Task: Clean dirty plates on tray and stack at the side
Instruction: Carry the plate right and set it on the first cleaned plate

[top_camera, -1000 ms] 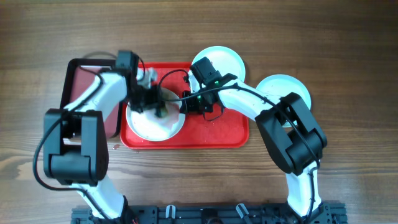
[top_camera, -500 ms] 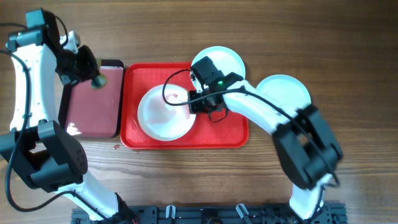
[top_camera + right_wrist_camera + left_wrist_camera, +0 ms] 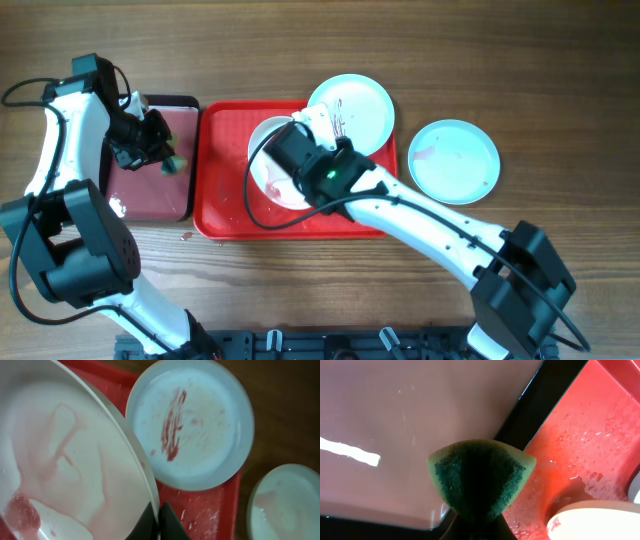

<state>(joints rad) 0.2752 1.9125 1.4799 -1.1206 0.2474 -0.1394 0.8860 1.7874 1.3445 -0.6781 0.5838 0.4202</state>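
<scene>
place: robot lab bench | evidence: two robot arms (image 3: 440, 225), black base rail (image 3: 330, 347), wood-grain tabletop (image 3: 560, 60)

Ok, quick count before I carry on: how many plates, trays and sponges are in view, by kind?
Plates: 3 (white plate, upper aqua plate, right aqua plate)
Trays: 2 (red tray, maroon tray)
Sponges: 1 (sponge)
Total: 6

Green sponge (image 3: 480, 477) pinched over the maroon tray (image 3: 395, 420) — wet red tray (image 3: 590, 425) alongside.
</scene>
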